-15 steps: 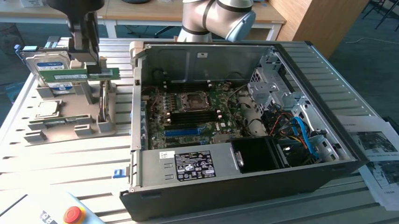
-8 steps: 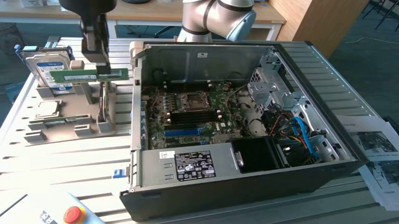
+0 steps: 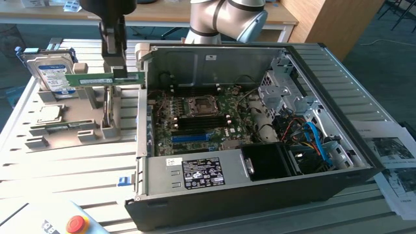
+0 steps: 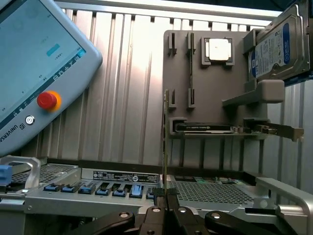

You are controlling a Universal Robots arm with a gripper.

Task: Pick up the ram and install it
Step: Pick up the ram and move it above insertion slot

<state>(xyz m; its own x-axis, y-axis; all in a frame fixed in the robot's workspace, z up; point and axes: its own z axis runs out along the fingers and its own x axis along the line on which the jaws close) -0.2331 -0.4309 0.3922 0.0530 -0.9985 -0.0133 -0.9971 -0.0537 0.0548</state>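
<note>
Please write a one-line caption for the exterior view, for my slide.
The gripper holds the ram level above the grey parts holder, beside the open computer case.

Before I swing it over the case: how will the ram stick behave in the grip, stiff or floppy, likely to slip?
Probably stiff: the ram stick juts level from the gripper without sagging. Likely light, since it looks thin as a line edge-on in the wrist view. It might twist or slip, as the jaws pinch it off-centre, nearer one end.
</note>
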